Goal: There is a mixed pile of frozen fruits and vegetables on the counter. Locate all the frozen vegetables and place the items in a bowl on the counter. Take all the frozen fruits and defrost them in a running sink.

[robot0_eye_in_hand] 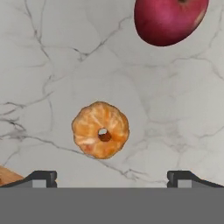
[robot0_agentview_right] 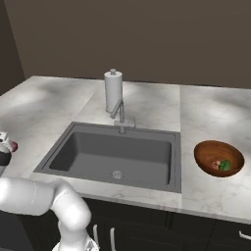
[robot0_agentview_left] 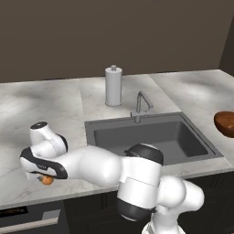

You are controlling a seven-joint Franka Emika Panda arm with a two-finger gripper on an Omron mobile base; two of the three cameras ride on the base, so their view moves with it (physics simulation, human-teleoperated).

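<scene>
My gripper [robot0_eye_in_hand: 112, 178] hangs open over the marble counter [robot0_eye_in_hand: 48, 61], its two dark fingertips [robot0_eye_in_hand: 41, 178] wide apart with nothing between them. The orange [robot0_eye_in_hand: 100, 130] lies just ahead of the fingers, nearer the left one, and the red apple [robot0_eye_in_hand: 169, 19] sits beyond it. From the left base, the arm reaches left of the sink [robot0_agentview_left: 151, 135]. The hand [robot0_agentview_left: 42, 165] is low over the counter, and the orange [robot0_agentview_left: 47, 180] peeks out beneath it. The apple [robot0_agentview_right: 13, 146] shows at the left edge. Right of the sink, the bowl [robot0_agentview_right: 219, 158] holds the green piece [robot0_agentview_right: 225, 165] and the mushroom [robot0_agentview_right: 215, 164].
A paper-towel roll [robot0_agentview_left: 113, 85] stands behind the sink, next to the thin faucet [robot0_agentview_left: 141, 105]. The counter's front edge runs close below the hand. The edge of an orange-tan piece of food shows beside the left fingertip. The bowl [robot0_agentview_left: 225, 122] is at the far right.
</scene>
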